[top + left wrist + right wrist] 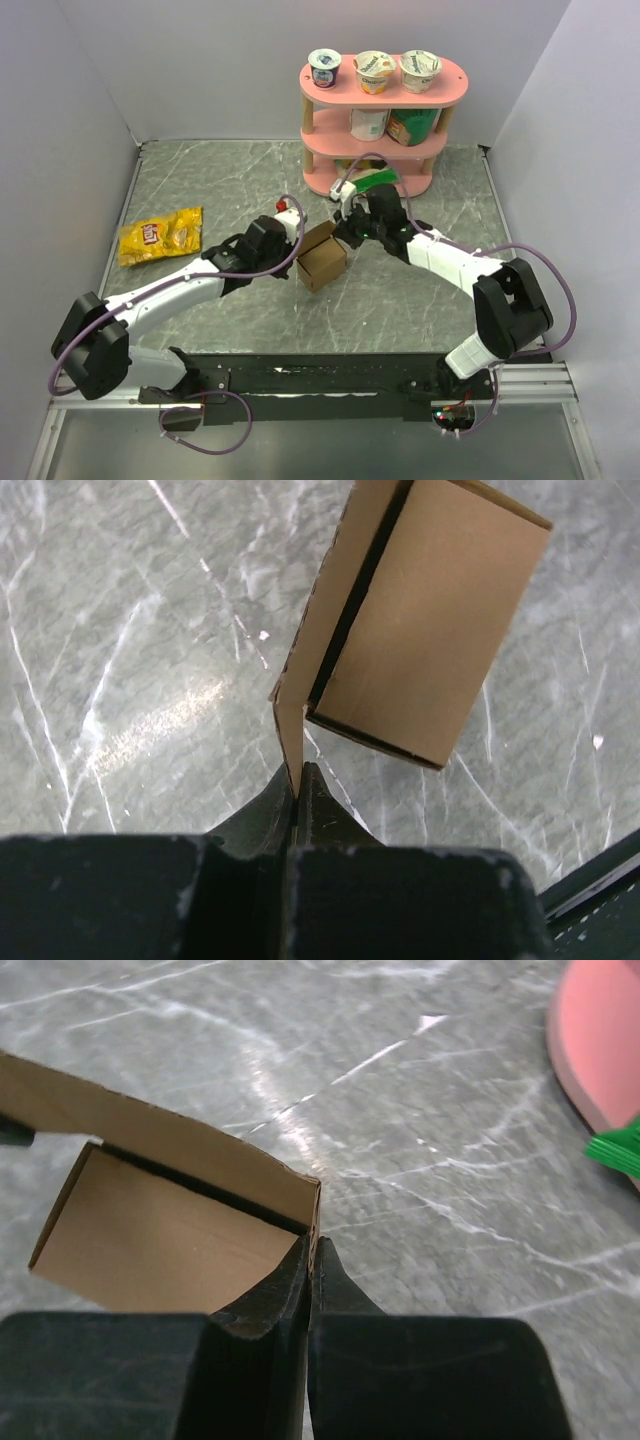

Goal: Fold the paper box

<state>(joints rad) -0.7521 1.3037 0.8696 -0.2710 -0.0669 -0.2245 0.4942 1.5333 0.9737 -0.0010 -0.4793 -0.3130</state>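
The paper box is a small brown cardboard box, partly folded, in the middle of the grey marbled table between both arms. My left gripper is at its left side and my right gripper is at its upper right. In the left wrist view my left gripper is shut on a thin upright flap of the paper box. In the right wrist view my right gripper is shut on the edge of a wall of the paper box, whose open inside faces the camera.
A yellow snack bag lies at the left of the table. A pink three-tier shelf with yogurt cups and packets stands at the back, its base close to the right gripper. A green packet lies by the shelf.
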